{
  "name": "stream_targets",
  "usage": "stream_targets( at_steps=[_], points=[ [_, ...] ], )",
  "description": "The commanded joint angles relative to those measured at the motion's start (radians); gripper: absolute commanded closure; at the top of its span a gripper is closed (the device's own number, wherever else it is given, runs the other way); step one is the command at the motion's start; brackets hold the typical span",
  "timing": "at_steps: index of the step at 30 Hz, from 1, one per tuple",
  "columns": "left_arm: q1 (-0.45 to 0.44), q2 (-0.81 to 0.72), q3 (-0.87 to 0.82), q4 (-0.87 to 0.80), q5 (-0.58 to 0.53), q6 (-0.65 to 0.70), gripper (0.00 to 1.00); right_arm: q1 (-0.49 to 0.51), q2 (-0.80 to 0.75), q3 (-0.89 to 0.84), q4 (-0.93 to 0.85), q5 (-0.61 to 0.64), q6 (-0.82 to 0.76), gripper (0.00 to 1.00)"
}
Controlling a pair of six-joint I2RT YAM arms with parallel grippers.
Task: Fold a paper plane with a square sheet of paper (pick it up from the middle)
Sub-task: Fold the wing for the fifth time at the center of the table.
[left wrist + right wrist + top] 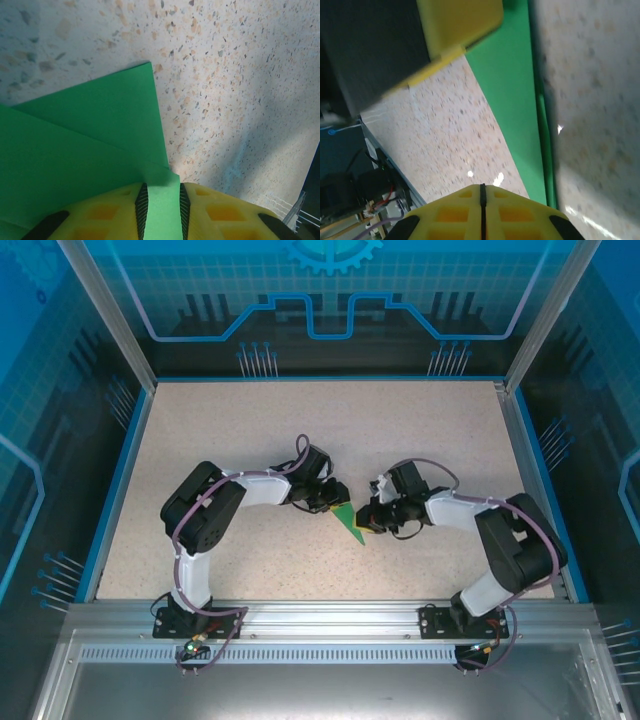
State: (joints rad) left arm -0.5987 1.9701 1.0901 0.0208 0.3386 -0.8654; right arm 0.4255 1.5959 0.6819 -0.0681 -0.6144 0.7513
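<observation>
Fingers of the left hand [161,212] hold their yellow pads apart over the green paper [75,145], a strip of it running up through the gap. From that gap the paper spreads toward 10 o'clock in the left wrist view, two layers showing with a crease edge slanting across, over the speckled table [240,75]. The right hand [481,195] has its fingers pressed together with nothing between them; the paper lies beyond it at 1 o'clock as a long narrow band. From above, the paper is a small pointed triangle near the table's middle, tip toward 5 o'clock, the left hand at its 10 o'clock end and the right hand just beside it at 3 o'clock.
</observation>
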Motion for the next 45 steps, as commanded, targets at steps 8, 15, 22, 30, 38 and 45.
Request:
stream_targets(
  at_steps=[8, 15, 22, 30, 38, 45],
  points=[
    [0.004, -0.022, -0.027, -0.041, -0.022, 0.0, 0.68, 0.015, 0.144, -0.011, -0.016, 0.069, 0.018, 0.99],
    [-0.005, -0.103, -0.012, -0.012, 0.017, 0.019, 0.62, 0.023, 0.158, -0.047, 0.023, 0.071, 0.044, 1.0],
    [-0.017, -0.154, -0.005, -0.021, 0.003, 0.013, 0.61, 0.026, 0.147, -0.056, 0.027, 0.087, 0.057, 1.0],
    [-0.021, -0.092, -0.048, 0.077, -0.006, -0.026, 0.62, 0.027, 0.154, -0.062, 0.049, 0.079, 0.071, 1.0],
    [-0.019, -0.023, -0.052, 0.115, -0.018, -0.032, 0.63, 0.028, 0.158, -0.077, 0.056, 0.081, 0.074, 1.0],
    [0.01, 0.014, -0.064, 0.113, -0.041, -0.024, 0.65, 0.027, 0.151, -0.094, 0.058, 0.089, 0.074, 1.0]
  ],
)
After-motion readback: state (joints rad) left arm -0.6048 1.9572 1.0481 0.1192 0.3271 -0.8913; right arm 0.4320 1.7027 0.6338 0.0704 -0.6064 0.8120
